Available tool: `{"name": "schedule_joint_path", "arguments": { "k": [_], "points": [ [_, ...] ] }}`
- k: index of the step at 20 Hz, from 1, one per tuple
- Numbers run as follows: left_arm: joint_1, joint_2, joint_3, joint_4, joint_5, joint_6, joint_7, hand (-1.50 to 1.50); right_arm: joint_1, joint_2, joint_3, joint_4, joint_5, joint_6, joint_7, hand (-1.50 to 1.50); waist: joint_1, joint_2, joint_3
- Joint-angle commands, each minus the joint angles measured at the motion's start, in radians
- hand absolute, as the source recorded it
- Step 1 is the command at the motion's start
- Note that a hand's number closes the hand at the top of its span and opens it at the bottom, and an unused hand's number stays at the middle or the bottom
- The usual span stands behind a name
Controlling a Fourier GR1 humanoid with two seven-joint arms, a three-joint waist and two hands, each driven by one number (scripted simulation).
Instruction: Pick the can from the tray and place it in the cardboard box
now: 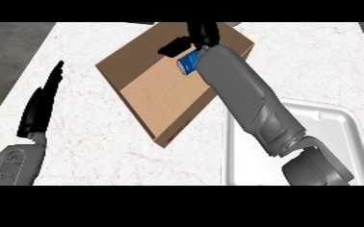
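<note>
My right hand (193,39) let go of the small blue metal can (188,62), just beneath its fingers, in the brown cardboard box (156,89).

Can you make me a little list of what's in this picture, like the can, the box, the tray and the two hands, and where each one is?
can: blue, lying in the box
cardboard box: brown, open, on the counter, left of the tray
tray: white, at the view's right, no can on it
right hand: open, above the box
left hand: open, resting at the view's left edge
counter: pale marble
</note>
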Motion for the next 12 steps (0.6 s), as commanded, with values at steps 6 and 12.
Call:
{"name": "schedule_joint_path", "arguments": {
  "k": [6, 12],
  "points": [
    [0.022, 0.022, 0.044, -0.01, 0.016, 0.002, 0.007, 0.0, -0.028, -0.012, -0.184, -0.001, -0.162, -0.051, -0.208, -1.5, -0.06, -0.014, 0.001],
    [0.08, 0.025, 0.051, -0.033, 0.011, -0.003, 0.008, 0.0, 0.045, -0.105, -0.261, 0.04, -0.211, 0.057, -0.318, -1.5, -0.085, -0.022, 0.001]
  ]
}}
